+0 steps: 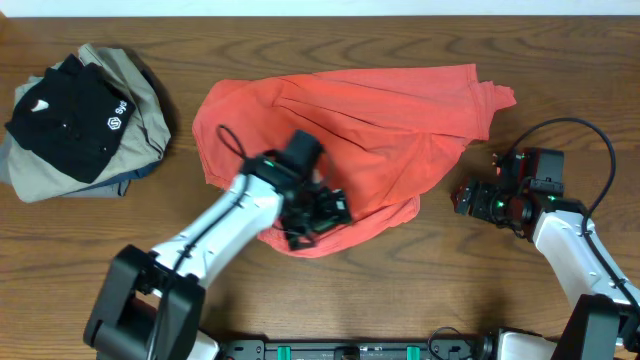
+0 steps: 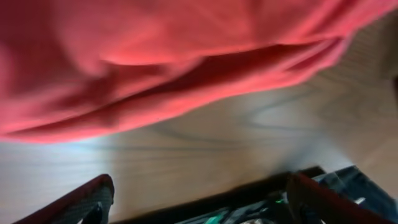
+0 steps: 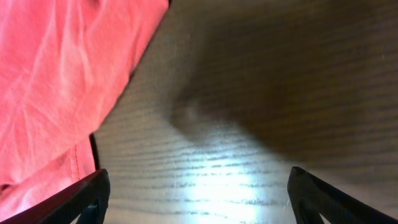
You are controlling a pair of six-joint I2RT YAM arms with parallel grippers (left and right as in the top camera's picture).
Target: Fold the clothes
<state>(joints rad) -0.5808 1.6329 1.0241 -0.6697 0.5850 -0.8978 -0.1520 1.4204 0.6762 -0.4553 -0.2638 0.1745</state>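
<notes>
The coral-red T-shirt [image 1: 350, 130] lies crumpled in the middle of the wooden table, its print hidden. My left gripper [image 1: 318, 218] is over the shirt's front hem, open and empty; in the left wrist view the shirt [image 2: 155, 56] fills the top and bare wood lies between the fingers [image 2: 199, 199]. My right gripper [image 1: 470, 198] is open and empty on bare wood just right of the shirt. In the right wrist view the shirt's edge [image 3: 56, 93] lies at the left, beside the fingers [image 3: 199, 199].
A pile of a black garment with white logos [image 1: 70, 110] on a khaki-grey garment [image 1: 130, 100] sits at the back left. The table's front edge [image 2: 249, 193] is near the left gripper.
</notes>
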